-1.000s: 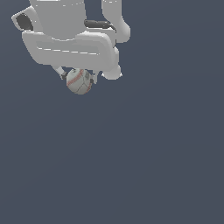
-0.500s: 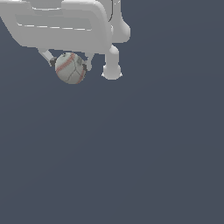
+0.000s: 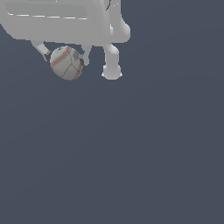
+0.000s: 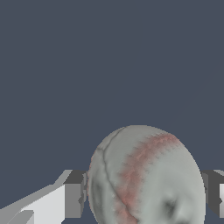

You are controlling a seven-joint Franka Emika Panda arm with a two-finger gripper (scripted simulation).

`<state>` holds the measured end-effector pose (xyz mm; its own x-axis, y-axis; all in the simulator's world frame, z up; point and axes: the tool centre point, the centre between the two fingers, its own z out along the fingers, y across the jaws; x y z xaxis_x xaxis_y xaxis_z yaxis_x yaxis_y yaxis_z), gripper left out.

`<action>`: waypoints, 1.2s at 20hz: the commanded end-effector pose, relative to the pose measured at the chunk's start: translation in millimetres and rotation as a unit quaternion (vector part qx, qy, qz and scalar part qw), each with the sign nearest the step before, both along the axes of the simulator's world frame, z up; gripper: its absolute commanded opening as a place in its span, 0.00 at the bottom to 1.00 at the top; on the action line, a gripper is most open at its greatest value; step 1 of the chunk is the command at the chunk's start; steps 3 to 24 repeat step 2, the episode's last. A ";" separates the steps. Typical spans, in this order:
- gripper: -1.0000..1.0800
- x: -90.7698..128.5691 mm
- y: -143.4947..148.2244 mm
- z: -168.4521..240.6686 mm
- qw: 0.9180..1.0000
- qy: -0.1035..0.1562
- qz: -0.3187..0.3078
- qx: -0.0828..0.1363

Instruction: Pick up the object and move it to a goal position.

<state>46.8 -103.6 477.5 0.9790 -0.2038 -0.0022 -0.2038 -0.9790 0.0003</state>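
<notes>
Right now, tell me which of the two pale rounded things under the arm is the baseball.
The baseball is the one with red stitching, clamped between the jaws toward the exterior view's left. The plain white knob beside it has no seams.

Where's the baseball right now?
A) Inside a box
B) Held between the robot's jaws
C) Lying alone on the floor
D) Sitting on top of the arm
B: the baseball sits between the two fingers of the gripper, and the wrist view shows a pad pressed on each side of it.
</notes>
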 end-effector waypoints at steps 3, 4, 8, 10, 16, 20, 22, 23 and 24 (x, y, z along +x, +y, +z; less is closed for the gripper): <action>0.00 0.5 -0.2 2.5 1.000 -0.001 0.000 0.000; 0.00 0.5 -0.2 2.5 1.000 -0.001 0.000 0.000; 0.00 0.5 -0.2 2.5 1.000 -0.001 0.000 0.000; 0.00 0.5 -0.2 2.5 1.000 -0.001 0.000 0.000; 0.00 0.5 -0.2 2.5 1.000 -0.001 0.000 0.000; 0.00 0.5 -0.2 2.5 1.000 -0.001 0.000 0.000; 0.00 0.5 -0.2 2.5 1.000 -0.001 0.000 0.000; 0.00 0.5 -0.2 2.5 1.000 -0.001 0.000 0.000; 0.00 0.5 -0.2 2.5 1.000 -0.001 0.000 0.000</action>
